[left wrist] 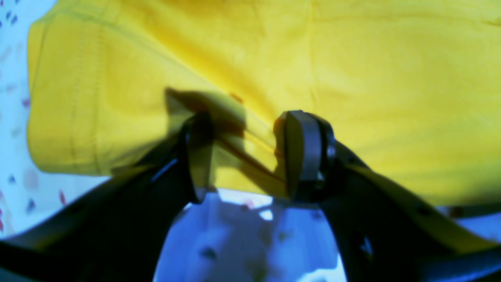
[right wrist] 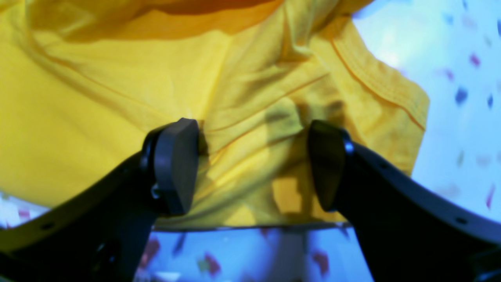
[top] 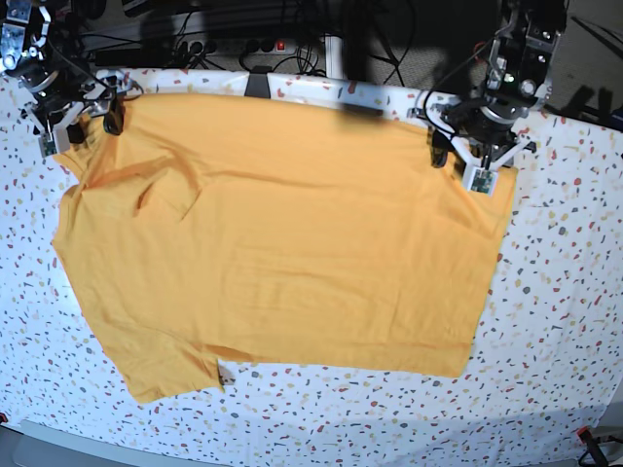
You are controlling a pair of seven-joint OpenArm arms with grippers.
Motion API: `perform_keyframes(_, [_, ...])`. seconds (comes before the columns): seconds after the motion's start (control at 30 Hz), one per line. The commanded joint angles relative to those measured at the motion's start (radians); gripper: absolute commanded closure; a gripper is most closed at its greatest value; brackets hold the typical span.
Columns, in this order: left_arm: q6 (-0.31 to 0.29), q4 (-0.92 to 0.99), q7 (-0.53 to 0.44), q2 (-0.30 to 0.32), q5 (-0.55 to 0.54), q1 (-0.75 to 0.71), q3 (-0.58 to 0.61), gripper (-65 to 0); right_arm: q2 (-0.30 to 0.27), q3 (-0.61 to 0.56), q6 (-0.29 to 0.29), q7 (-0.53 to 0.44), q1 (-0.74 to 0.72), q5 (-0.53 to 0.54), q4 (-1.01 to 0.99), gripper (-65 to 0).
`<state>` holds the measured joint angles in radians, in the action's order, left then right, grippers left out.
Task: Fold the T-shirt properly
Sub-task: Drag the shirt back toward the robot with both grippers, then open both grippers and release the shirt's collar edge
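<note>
The mustard-yellow T-shirt (top: 282,243) lies spread flat on the speckled table (top: 565,321), with one sleeve toward the near left. My left gripper (top: 456,156) sits at the shirt's far right corner. In the left wrist view it (left wrist: 250,156) is open, its two pads standing on either side of a hemmed fabric edge (left wrist: 250,141). My right gripper (top: 83,126) is at the far left corner. Seen from the right wrist, it (right wrist: 250,164) is open too, its pads wide apart over wrinkled cloth near a stitched hem (right wrist: 375,86).
Cables and a power strip (top: 263,44) run behind the table's far edge. Speckled tabletop shows to the right of the shirt and along the near edge (top: 341,409).
</note>
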<state>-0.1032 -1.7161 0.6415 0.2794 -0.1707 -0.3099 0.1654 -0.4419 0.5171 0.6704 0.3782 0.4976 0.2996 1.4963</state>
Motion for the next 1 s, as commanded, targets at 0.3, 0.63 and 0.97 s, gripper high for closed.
perform_keyframes(0.3, [0.007, -0.110, 0.066, 0.006, 0.014, -0.075, 0.002, -29.0, -0.015, 0.072, 0.002, 0.071, 0.018, -0.026, 0.087, -43.0])
perform_keyframes(0.63, [0.007, -0.113, 0.118, 0.006, 0.014, -0.075, 0.002, -29.0, -0.016, 0.072, 0.002, 0.075, 0.018, 0.000, 0.088, -43.0])
perform_keyframes(0.97, [0.044, -0.177, 0.149, 0.006, 0.078, -0.072, 0.002, -29.0, -0.016, 0.072, 0.002, 0.076, 0.018, 0.000, 0.088, -43.0])
